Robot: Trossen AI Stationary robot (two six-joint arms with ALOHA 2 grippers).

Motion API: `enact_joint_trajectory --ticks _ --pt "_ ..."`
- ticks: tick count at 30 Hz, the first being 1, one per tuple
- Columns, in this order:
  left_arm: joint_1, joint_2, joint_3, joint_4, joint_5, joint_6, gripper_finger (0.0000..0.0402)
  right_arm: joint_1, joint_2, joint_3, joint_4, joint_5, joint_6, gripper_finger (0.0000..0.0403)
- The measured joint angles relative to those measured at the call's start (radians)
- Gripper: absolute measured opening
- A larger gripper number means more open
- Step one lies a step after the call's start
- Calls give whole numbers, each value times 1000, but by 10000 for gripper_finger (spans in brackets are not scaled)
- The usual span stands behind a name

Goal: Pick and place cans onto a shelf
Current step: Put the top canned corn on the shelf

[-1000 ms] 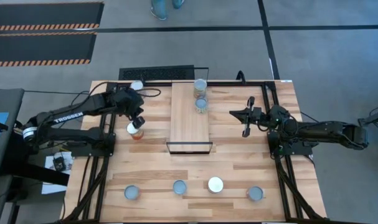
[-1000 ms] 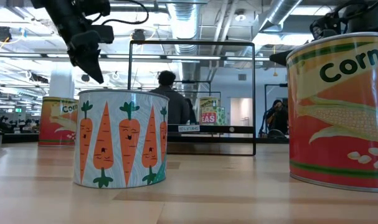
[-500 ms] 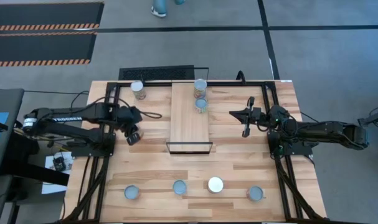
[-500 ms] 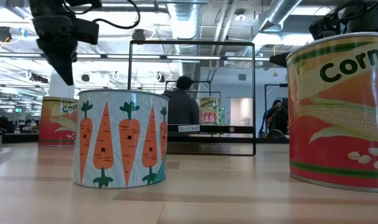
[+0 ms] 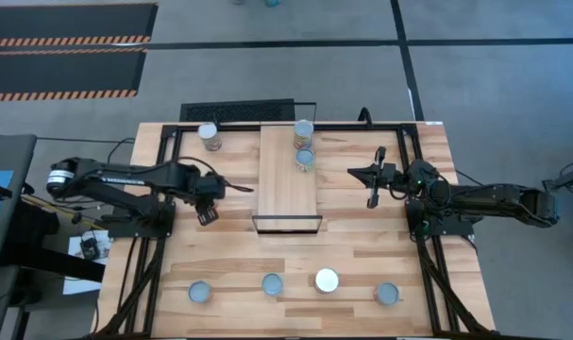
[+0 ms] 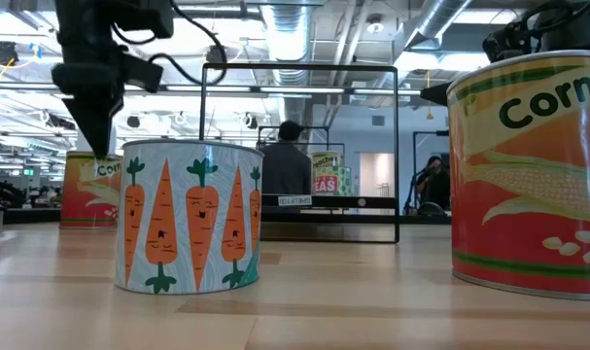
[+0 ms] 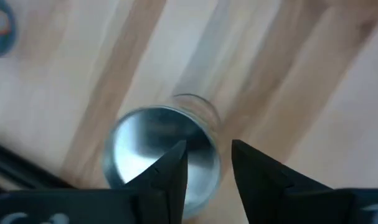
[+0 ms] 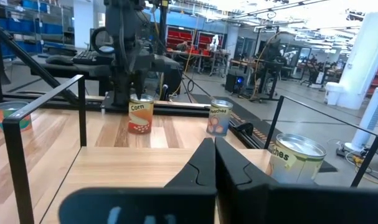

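My left gripper (image 5: 208, 211) points straight down over a corn can (image 6: 90, 191) that stands on the table left of the shelf (image 5: 288, 179). The gripper hides this can in the high view. In the left wrist view its silver top (image 7: 152, 152) lies under my slightly open fingers (image 7: 207, 149). In the low view the fingertips (image 6: 93, 146) stand just above the can's top. My right gripper (image 5: 372, 189) is shut and empty, right of the shelf. Two cans (image 5: 304, 130) (image 5: 305, 159) stand on the shelf's far end.
One can (image 5: 208, 134) stands at the table's far left. Several cans stand in a row near the front edge (image 5: 200, 292) (image 5: 272, 283) (image 5: 327, 280) (image 5: 387, 294). Black frame rails (image 5: 163, 189) run along both table sides. People show in the room behind (image 6: 287, 165).
My left gripper has swung toward the table's near edge, from the far side of the corn can to right over it. It has turned from slanting to pointing straight down and come lower. The can has stayed in place.
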Motion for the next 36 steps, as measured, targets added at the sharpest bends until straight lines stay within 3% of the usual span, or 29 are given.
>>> enact_joint_trajectory --ticks 5,11,15,23,27,32,36 --pt "0 52 6 -4 -26 2 89 0 0 0 -1 0 -3 8" --pt "-1 63 5 -5 -24 45 15 0 0 0 0 0 -5 8" --pt "0 65 36 -31 -24 85 4 0 0 0 0 0 -7 8" --pt "82 67 307 -25 -84 285 0 0 0 0 3 0 -2 8" --pt "124 100 434 44 -64 401 0 0 0 0 5 0 0 8" --pt "128 241 573 135 -36 538 0 0 0 1 7 0 0 8" --pt "123 386 672 206 45 633 0 0 0 1 8 0 1 8"
